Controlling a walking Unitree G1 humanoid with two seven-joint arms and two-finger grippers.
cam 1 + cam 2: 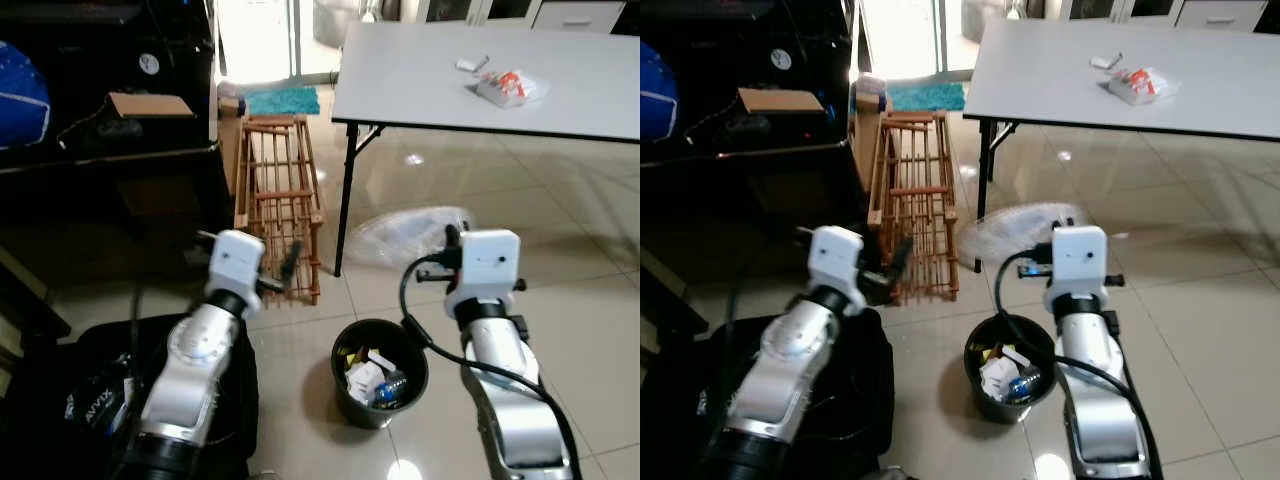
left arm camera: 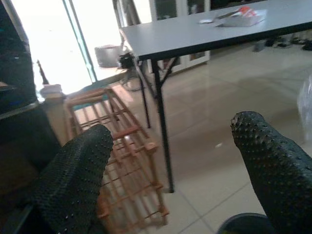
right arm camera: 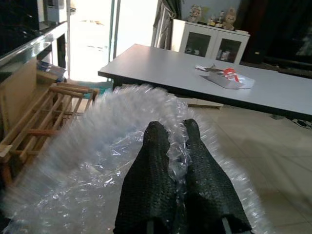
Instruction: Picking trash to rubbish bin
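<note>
Bubble wrap (image 3: 97,161) is pinched in my right tool (image 3: 178,146), fingers closed tight on a fold of the clear sheet, held out in front of me above the tiled floor (image 1: 590,300). From the head view the sheet (image 1: 405,235) billows out beyond the right tool, just past the black rubbish bin (image 1: 380,372). Bin sits on the floor between my two arms, already holding crumpled paper and wrappers (image 1: 372,380). My left tool (image 2: 170,165) is wide open and holds nothing, raised near the wooden rack (image 1: 280,200) that leans beside the desk leg. Grey desk (image 1: 420,80) stands farther back, with a plastic packet with red print (image 1: 508,88) and a small white item (image 1: 470,64) on top. Black bag (image 1: 100,400) lies on the floor under my left arm. Dark shelving (image 1: 100,150) on my left carries a cardboard box (image 1: 150,104).
</note>
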